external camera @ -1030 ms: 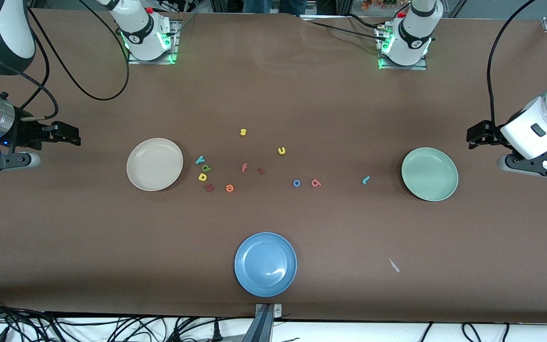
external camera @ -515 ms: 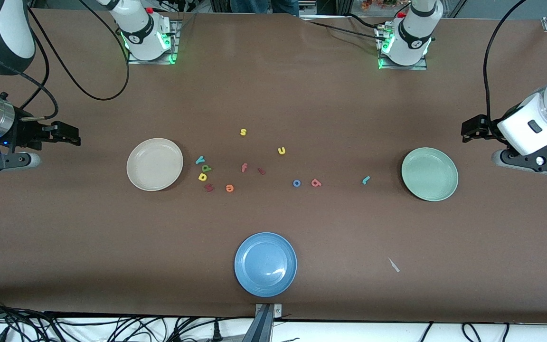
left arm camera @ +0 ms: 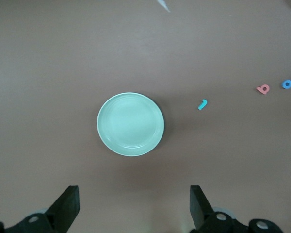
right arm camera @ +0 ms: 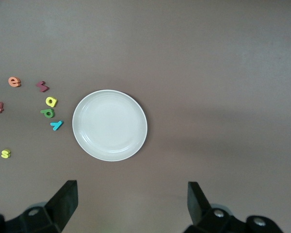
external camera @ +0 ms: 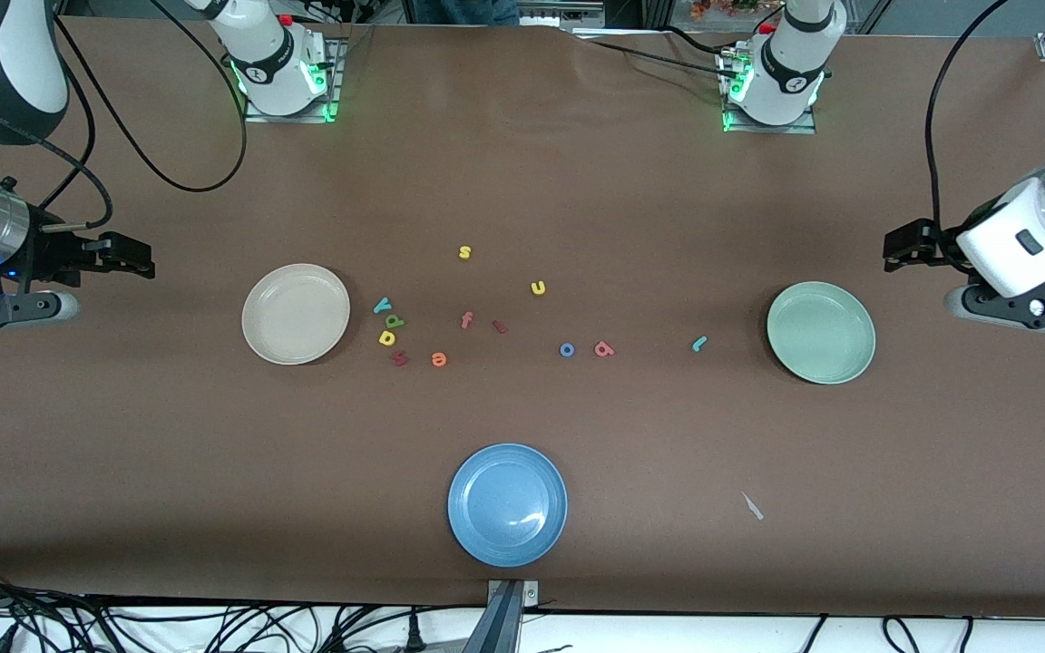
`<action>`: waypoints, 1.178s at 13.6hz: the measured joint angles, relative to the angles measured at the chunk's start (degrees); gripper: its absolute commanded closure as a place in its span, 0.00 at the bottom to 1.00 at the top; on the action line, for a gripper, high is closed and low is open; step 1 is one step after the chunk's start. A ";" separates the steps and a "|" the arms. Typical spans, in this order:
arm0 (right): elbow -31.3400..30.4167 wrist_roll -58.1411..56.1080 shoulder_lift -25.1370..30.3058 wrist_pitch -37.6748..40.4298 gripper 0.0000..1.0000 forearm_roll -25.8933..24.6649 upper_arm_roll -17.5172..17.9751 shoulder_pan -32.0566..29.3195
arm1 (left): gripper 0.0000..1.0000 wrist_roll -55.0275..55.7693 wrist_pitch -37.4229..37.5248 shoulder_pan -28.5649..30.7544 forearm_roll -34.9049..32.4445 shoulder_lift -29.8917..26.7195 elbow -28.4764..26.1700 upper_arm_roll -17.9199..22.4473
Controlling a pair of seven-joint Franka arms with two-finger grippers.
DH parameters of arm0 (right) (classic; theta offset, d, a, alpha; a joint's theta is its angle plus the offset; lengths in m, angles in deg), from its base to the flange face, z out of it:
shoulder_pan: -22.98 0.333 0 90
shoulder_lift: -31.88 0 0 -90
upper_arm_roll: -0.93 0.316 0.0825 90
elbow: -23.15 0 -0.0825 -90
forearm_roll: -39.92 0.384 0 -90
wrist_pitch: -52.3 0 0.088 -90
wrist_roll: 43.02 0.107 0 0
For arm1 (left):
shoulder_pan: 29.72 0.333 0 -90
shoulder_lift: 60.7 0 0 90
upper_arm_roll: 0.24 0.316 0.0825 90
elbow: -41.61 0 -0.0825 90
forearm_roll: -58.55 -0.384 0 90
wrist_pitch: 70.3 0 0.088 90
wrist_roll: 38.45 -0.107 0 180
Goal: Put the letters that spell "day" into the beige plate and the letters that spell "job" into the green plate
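Observation:
The beige plate (external camera: 296,314) (right arm camera: 109,124) lies toward the right arm's end of the table. Beside it cluster the teal "y" (external camera: 382,305) (right arm camera: 56,125), green "d" (external camera: 394,321) (right arm camera: 47,112) and yellow "a" (external camera: 386,337) (right arm camera: 51,101). The green plate (external camera: 820,332) (left arm camera: 130,124) lies toward the left arm's end. The teal "j" (external camera: 698,343) (left arm camera: 202,104) is closest to it, then the salmon "b" (external camera: 604,348) (left arm camera: 263,89) and blue "o" (external camera: 567,349) (left arm camera: 287,84). My right gripper (external camera: 128,257) (right arm camera: 132,190) hangs open and empty over bare table beside the beige plate. My left gripper (external camera: 902,246) (left arm camera: 133,193) hangs open and empty beside the green plate.
A blue plate (external camera: 507,504) sits nearest the front camera. Other letters lie mid-table: yellow "s" (external camera: 464,252), yellow "u" (external camera: 538,287), pink "f" (external camera: 466,319), orange "e" (external camera: 438,360) and two dark red ones (external camera: 399,358). A white scrap (external camera: 752,506) lies near the front edge.
The left arm's hand has shifted slightly toward the bases and a little toward the table's middle. The right arm, plates and letters have not moved.

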 measured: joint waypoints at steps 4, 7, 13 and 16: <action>-0.33 -0.01 -0.22 0.02 0.00 0.00 0.00 0.01 | 0.00 -0.99 0.76 3.15 0.50 0.03 -0.66 -0.01; -0.37 -0.02 -0.48 0.02 0.00 0.00 0.00 0.01 | 0.00 -0.99 0.80 2.54 0.50 0.03 -0.73 -0.20; -0.49 -0.02 -0.73 0.01 0.00 0.00 0.00 0.01 | 0.00 -0.99 0.82 2.30 0.50 0.03 -0.82 -0.21; -0.64 -0.02 -0.75 0.01 0.00 0.00 0.00 0.01 | 0.00 -0.99 0.82 2.15 0.50 0.03 -0.82 -0.29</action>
